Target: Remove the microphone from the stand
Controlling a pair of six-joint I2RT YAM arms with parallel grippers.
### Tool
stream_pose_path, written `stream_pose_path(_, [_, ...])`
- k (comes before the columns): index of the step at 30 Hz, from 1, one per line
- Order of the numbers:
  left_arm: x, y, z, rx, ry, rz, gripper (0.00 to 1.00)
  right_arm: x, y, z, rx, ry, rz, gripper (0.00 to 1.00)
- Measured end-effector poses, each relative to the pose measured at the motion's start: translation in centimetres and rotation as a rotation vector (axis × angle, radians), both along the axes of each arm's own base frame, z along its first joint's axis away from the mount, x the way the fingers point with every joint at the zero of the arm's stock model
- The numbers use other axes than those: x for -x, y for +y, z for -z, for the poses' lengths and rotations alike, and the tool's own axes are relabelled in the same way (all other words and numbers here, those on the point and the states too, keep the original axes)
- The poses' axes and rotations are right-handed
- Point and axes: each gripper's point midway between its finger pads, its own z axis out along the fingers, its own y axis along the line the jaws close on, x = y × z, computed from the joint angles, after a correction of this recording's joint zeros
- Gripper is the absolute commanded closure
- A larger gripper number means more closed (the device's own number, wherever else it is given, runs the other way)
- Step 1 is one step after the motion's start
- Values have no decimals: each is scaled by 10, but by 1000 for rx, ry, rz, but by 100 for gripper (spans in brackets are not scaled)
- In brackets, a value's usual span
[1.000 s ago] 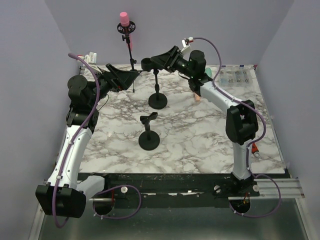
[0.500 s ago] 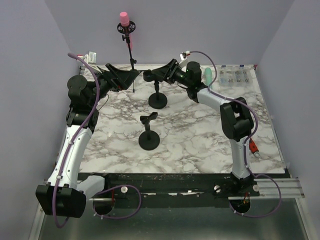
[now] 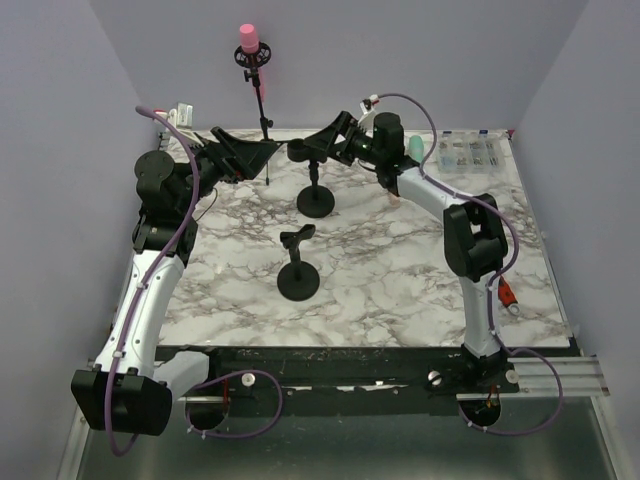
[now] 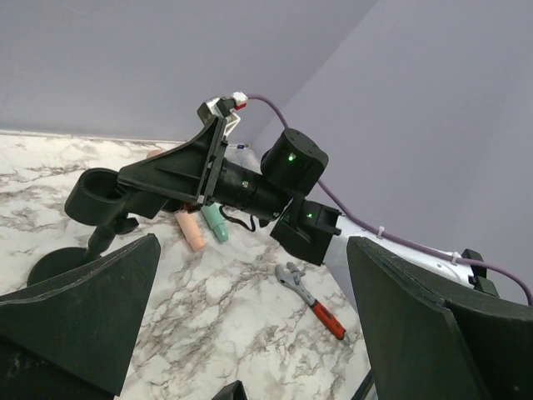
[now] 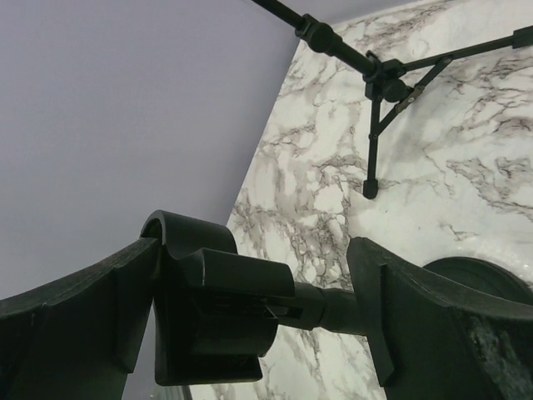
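The right gripper point(image 3: 306, 149) is spread wide, with a clip point(image 5: 208, 308) set between its fingers but not clamped. The left gripper point(image 4: 250, 250) is opened wide and empty, near the microphone point(image 3: 247, 40) stand point(image 3: 262, 100).

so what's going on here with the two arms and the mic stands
The pink microphone sits on top of the tall tripod stand at the back of the table, untouched. The right pincer is open around the empty clip of the far short stand. The left pincer is open too, hovering by the tripod stand's pole. A nearer short stand is also empty.
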Motion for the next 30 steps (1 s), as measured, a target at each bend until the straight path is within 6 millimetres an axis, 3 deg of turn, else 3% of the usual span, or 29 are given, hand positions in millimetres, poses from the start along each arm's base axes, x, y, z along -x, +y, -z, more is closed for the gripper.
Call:
stream_pose_path(11, [-8,4,11,-48,6,-34,3,-17,-14,-35,241,-34,42,0])
stream_pose_path(16, [-20,14,23,-91,17,-96,3,-11,-45,-24,399,-2,145,0])
stream_pose_path(19, [-28,21,31,-119,30,-143,3,8,-69,-29,466,-5,202,0])
stream_pose_path(24, [-43,40,49,-194,36,-263,3,77,-112,-41,516,-30,233,0])
stream_pose_path(30, [-67,62,74,-289,66,-384,4,120,-135,-54,531,-133,233,0])
